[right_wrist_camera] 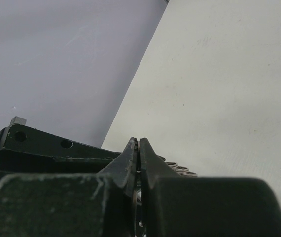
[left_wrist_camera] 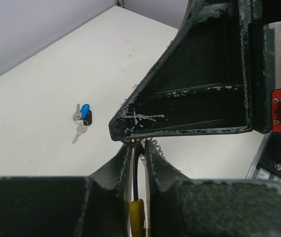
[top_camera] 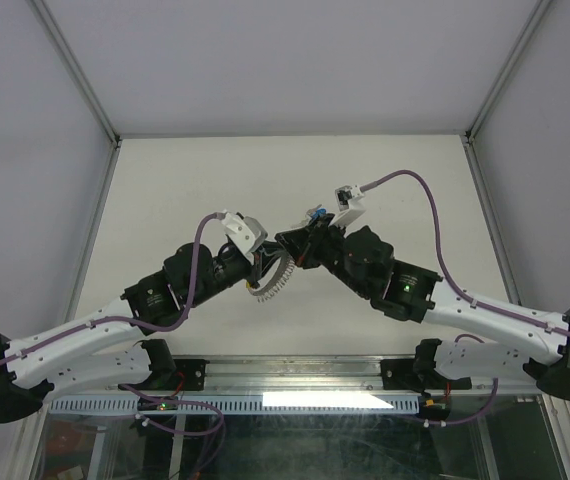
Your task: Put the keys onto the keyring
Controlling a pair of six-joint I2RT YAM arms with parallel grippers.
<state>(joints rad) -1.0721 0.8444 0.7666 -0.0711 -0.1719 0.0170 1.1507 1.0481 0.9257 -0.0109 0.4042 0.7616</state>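
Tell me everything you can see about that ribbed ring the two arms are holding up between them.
The keyring is a whitish-silver ring, ribbed like a coil, seemingly metal, with a yellow segment on one side. It is held off the table. The left pincer is shut on it at the yellow part; the right pincer, also shut, appears to pinch its other side. From above only an arc shows. The keys lie apart on the table.

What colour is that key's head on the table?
Key head: silver, clearest in left wrist view.
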